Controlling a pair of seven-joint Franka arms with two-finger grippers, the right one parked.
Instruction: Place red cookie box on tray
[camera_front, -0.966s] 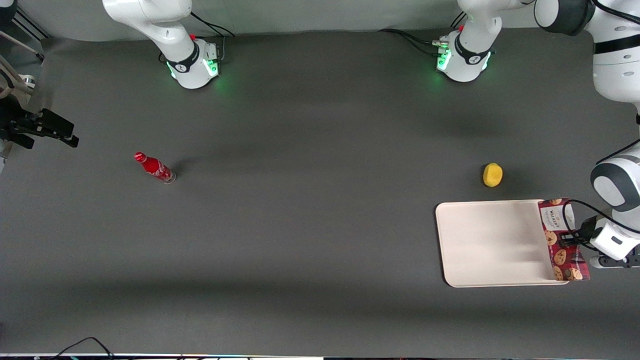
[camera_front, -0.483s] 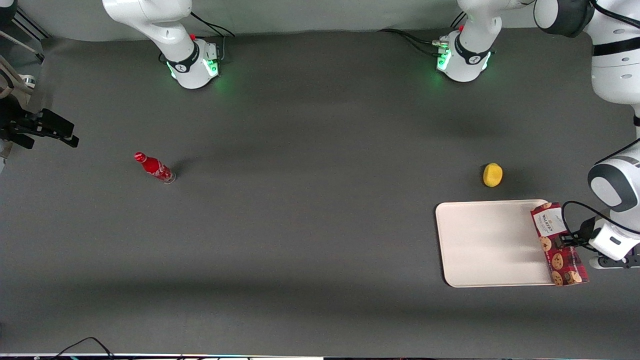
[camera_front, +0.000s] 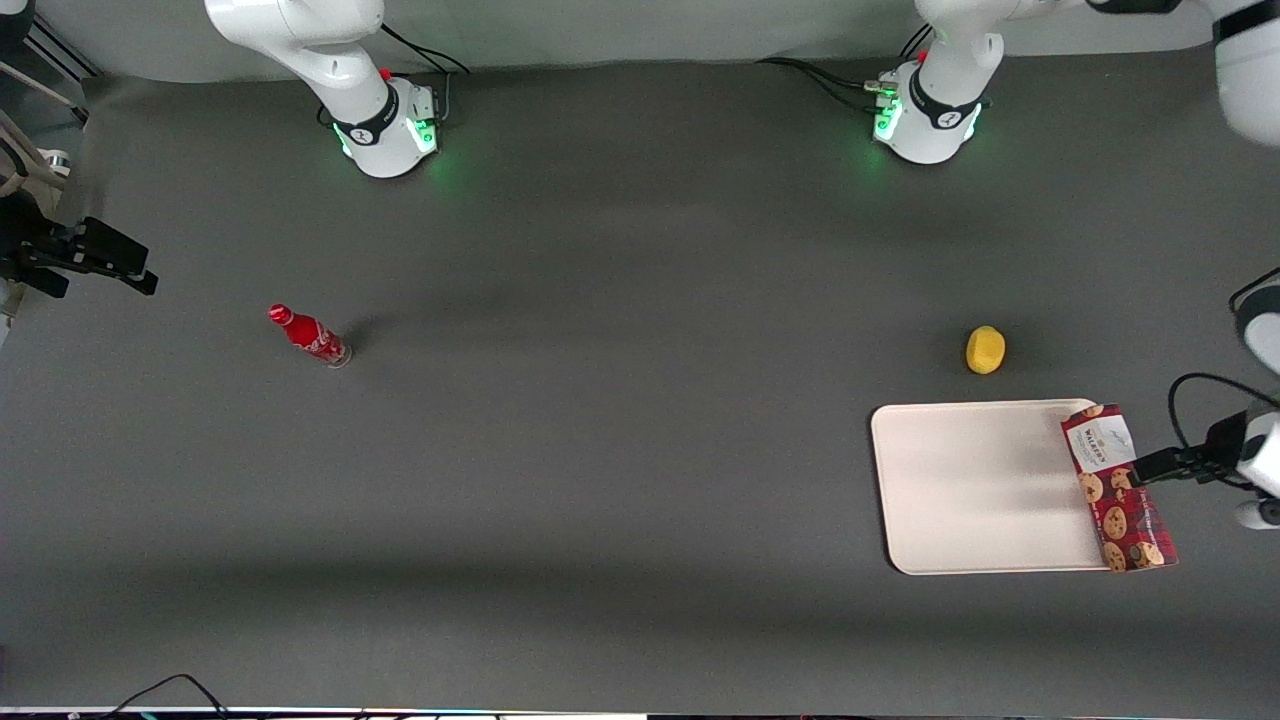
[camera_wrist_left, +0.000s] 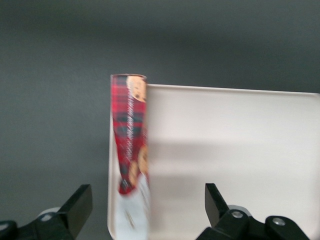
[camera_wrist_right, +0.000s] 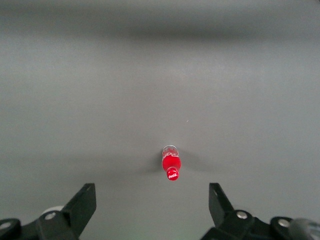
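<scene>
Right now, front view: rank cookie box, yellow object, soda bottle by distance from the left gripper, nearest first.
The left gripper is open, at the tray's edge toward the working arm's end.
1. Red cookie box: right by the fingers, on that tray edge.
2. Yellow object: on the table, farther from the front camera than the tray.
3. Red soda bottle: toward the parked arm's end.

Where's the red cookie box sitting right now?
The red cookie box stands on its long edge along the tray rim at the working arm's end, nearer the camera than the yellow ball; the open end effector is beside it.
</scene>
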